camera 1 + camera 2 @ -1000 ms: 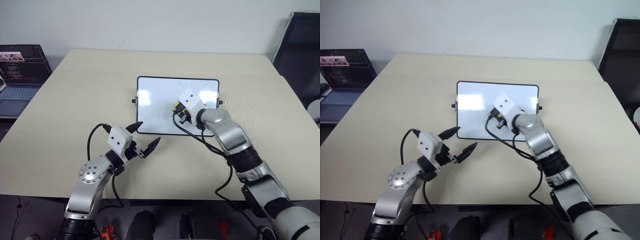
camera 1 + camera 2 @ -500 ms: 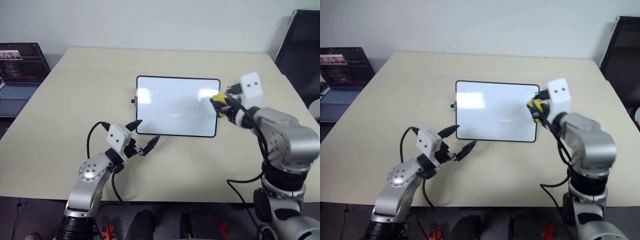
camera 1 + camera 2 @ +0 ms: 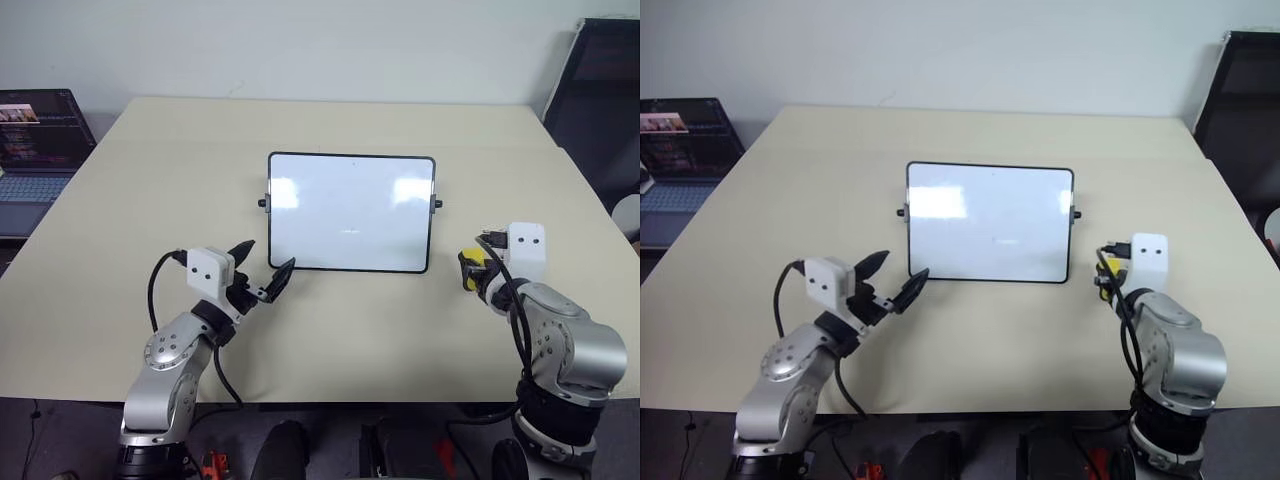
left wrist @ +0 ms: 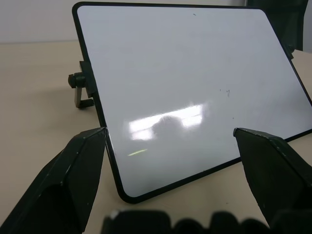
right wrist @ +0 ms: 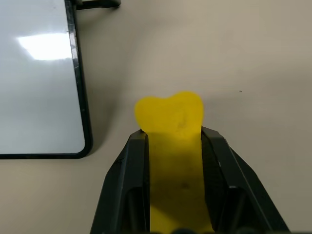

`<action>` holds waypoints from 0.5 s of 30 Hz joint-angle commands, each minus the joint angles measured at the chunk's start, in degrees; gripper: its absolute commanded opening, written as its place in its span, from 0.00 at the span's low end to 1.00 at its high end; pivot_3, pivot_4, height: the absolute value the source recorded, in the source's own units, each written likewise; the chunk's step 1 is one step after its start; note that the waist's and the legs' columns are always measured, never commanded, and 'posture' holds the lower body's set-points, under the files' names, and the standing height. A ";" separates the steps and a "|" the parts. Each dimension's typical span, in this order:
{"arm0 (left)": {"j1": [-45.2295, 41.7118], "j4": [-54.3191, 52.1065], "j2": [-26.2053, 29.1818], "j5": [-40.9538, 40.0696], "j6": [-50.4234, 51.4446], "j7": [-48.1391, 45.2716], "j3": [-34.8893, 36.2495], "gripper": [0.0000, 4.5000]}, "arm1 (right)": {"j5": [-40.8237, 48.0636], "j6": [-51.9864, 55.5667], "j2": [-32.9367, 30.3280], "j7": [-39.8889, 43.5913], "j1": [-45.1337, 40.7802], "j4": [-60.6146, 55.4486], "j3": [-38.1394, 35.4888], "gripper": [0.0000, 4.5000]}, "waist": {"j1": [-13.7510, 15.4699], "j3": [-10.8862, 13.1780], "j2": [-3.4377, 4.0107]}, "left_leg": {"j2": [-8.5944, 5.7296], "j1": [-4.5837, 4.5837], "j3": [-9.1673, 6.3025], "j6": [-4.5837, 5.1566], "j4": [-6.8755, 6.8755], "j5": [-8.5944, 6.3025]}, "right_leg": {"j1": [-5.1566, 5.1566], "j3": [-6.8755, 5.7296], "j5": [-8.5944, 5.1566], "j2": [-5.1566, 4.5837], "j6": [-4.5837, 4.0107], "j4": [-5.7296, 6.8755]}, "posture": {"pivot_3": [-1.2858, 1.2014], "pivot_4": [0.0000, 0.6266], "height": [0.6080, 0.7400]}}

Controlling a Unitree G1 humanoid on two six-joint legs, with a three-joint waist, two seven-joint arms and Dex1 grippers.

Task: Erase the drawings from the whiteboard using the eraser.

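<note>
Small white rectangular board with thin black frame sits mid-table on the beige tabletop, surface wiped, only a few faint specks visible. Right gripper clamped tight on the bright yellow oblong eraser, over bare table just right of the board's near corner. Left gripper spread wide, empty, near the board's near-left corner, not touching.

I count one whiteboard, wiped white, with two black knobs, one per short side. One yellow eraser. One beige table. One laptop off the table's left edge. One dark chair at far right. My two grippers: the left and the right, two black fingers each.
</note>
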 commanded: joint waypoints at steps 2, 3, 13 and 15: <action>0.35 -1.64 0.80 -0.21 -1.85 -1.97 -0.29 1.00 | 1.42 -2.15 -1.80 -0.21 -1.03 0.04 -0.06 0.24 | -0.01 0.00 0.00 | -0.01 0.00 0.01 0.00 0.00 0.00 | 0.00 0.01 0.01 0.02 -0.01 -0.01 | 0.52 0.24 1.00; 0.51 -1.86 0.91 -0.55 -1.82 -3.04 -0.93 1.00 | 1.65 -2.21 -2.16 -0.23 -1.00 0.13 0.02 0.24 | -0.02 0.00 0.00 | -0.01 0.00 0.01 0.00 0.00 0.00 | 0.00 0.01 0.01 0.05 -0.01 -0.01 | 0.52 0.24 1.00; -0.77 -5.41 11.32 -9.69 3.96 -26.20 -10.08 1.00 | 3.62 -2.01 -5.48 0.08 -0.98 0.85 1.37 0.24 | -0.32 0.01 0.01 | 0.05 0.02 0.01 0.00 -0.01 0.00 | 0.00 0.03 -0.02 0.18 -0.02 0.01 | 0.52 0.24 1.00; -2.85 -3.42 11.06 -9.44 2.86 -26.77 -9.50 1.00 | 4.01 -1.91 -6.18 0.01 -0.93 0.90 1.42 0.24 | -0.28 0.01 0.01 | 0.04 0.02 0.00 0.00 0.01 0.00 | 0.00 0.03 -0.06 0.19 0.04 0.02 | 0.52 0.24 1.00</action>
